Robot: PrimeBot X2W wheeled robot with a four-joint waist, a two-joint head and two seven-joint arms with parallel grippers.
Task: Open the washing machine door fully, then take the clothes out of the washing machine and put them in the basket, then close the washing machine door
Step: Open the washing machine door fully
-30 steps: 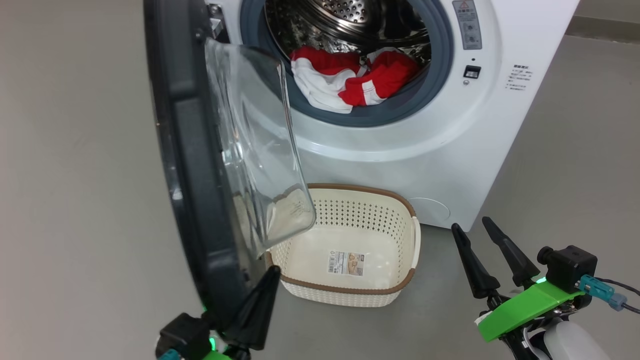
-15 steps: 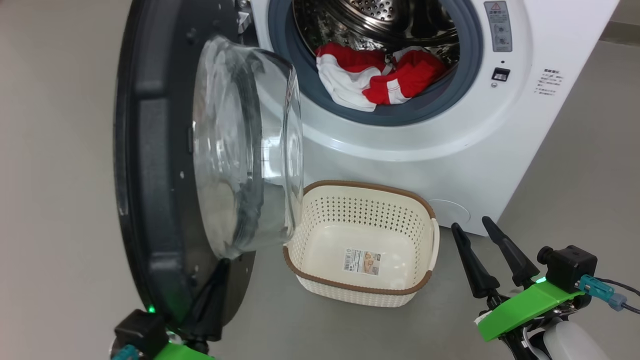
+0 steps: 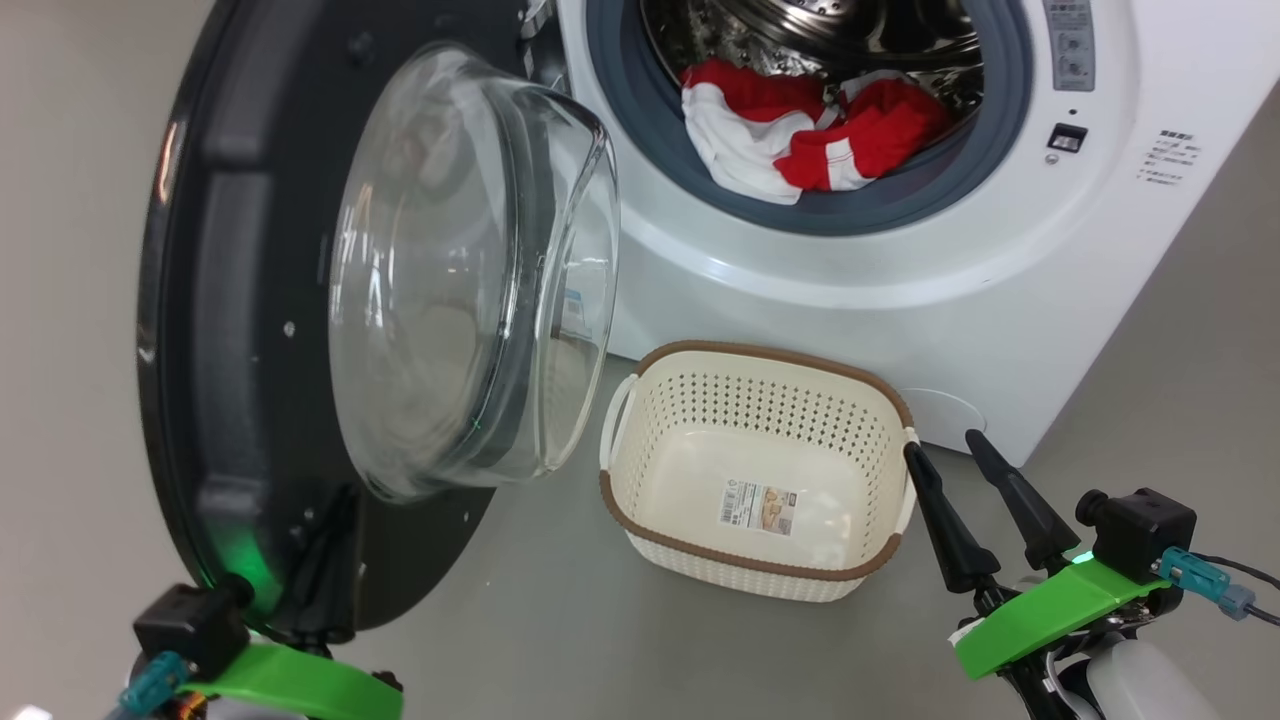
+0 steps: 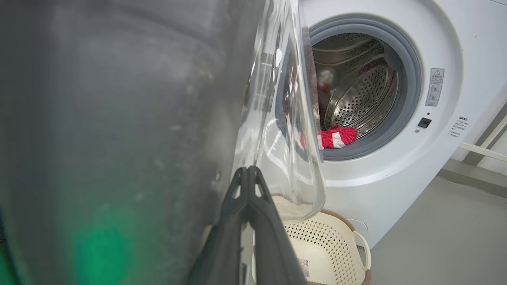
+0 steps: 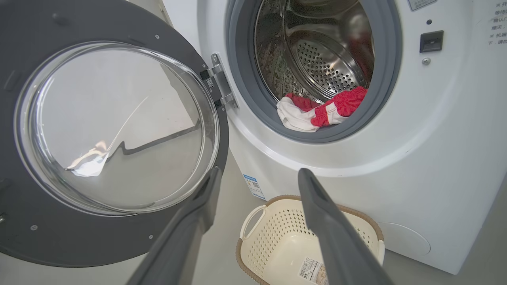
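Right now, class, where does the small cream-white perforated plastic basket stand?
Head view: the cream-white basket stands right of centre on the grey floor, before the big white washing machine, just right of its open round glass door.

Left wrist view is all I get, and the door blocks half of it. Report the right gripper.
Observer: The right gripper hovers by the right end of the basket, jaws apart, holding nothing.
Operator: Check inside the basket.
Observer: Nothing in it but a sticker on its bottom.
Operator: Describe the load.
Observer: The clothes, red with a large white piece on the left, lie at the mouth of the washing machine.
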